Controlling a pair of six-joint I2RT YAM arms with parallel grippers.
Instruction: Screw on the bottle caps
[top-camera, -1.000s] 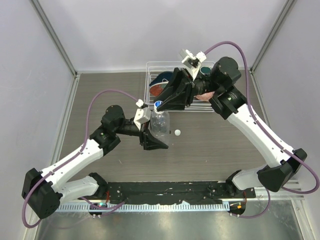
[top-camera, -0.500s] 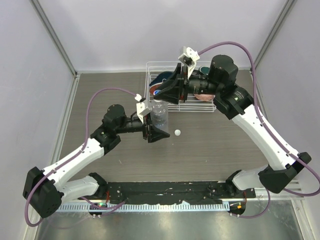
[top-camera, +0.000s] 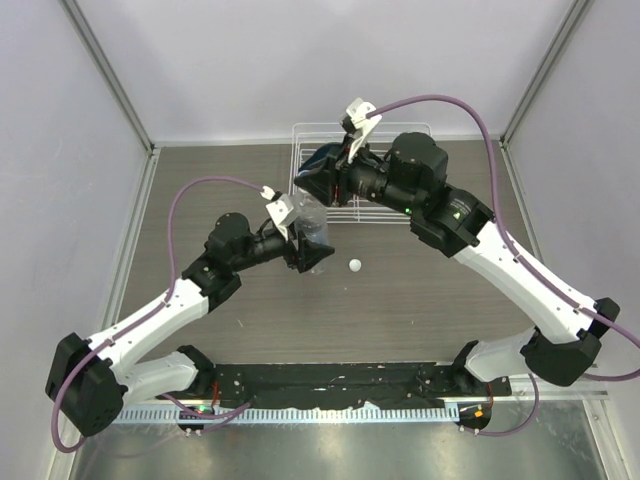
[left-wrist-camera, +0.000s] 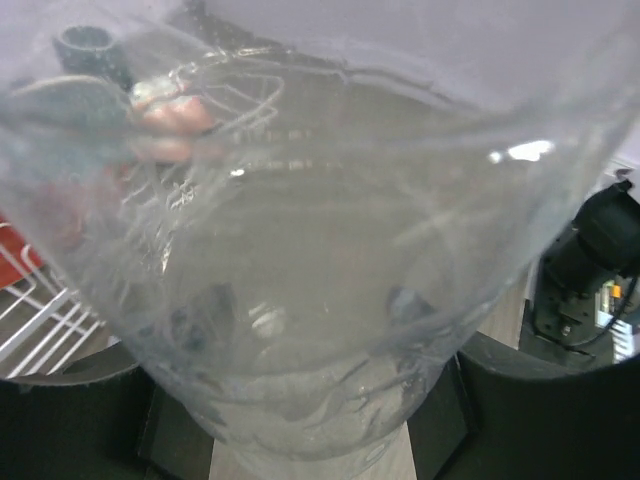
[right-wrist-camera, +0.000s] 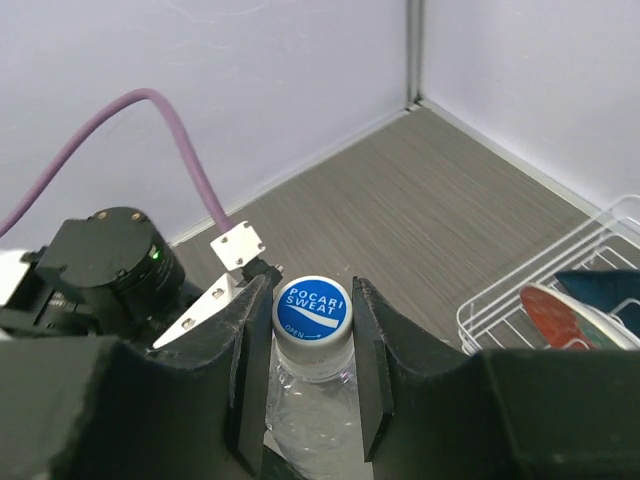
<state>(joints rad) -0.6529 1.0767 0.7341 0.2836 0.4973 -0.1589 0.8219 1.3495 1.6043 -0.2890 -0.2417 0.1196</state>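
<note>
One clear plastic bottle (right-wrist-camera: 310, 425) was clasped in left gripper (left-wrist-camera: 300, 410). A round blue screw cap (right-wrist-camera: 312, 308) sat on its neck, pinched by right gripper (right-wrist-camera: 308, 335); tightening judged underway. A small white cap (top-camera: 354, 265) lay loose near desk (top-camera: 420, 305) centre, unfitted.

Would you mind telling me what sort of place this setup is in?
Probably a robotics lab test cell: a wood-grain table boxed in by plain pale panels on metal posts, with a wire dish rack as a household prop.
</note>
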